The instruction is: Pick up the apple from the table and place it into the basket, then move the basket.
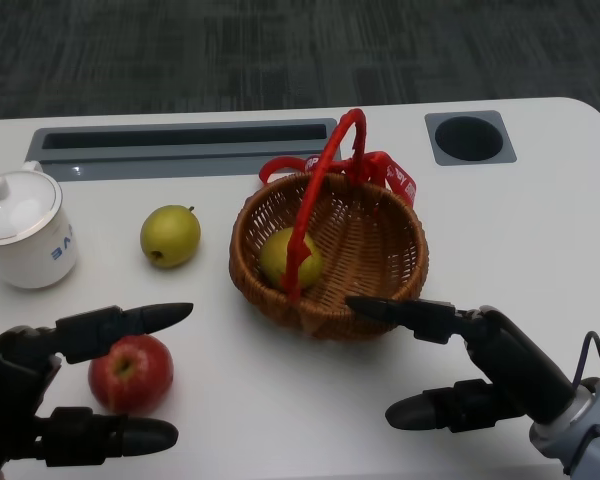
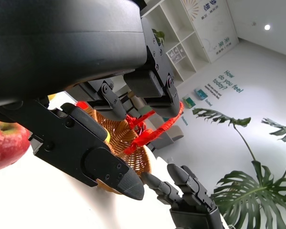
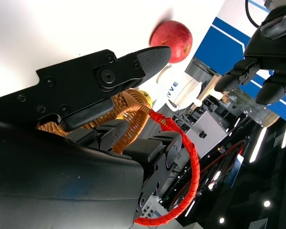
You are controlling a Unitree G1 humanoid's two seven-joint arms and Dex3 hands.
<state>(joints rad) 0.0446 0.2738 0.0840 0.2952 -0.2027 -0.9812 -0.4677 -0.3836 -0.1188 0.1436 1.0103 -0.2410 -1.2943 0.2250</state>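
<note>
A red apple [image 1: 130,373] lies on the white table near its front left; it also shows as the red apple [image 2: 4,143] and the apple [image 3: 171,40] in the wrist views. My left hand [image 1: 30,385] is open, with fingers spread above and beside the apple; they do not touch it. The wicker basket [image 1: 380,270] with a red handle [image 1: 325,175] stands mid-table and holds a yellow-green fruit [image 1: 288,257]. My right hand [image 1: 500,360] is open and empty, with one fingertip at the basket's front rim.
A green fruit [image 1: 170,235] lies left of the basket. A white lidded pot [image 1: 20,232] stands at the far left. A grey slot [image 1: 180,145] and a round recess [image 1: 470,138] run along the table's back.
</note>
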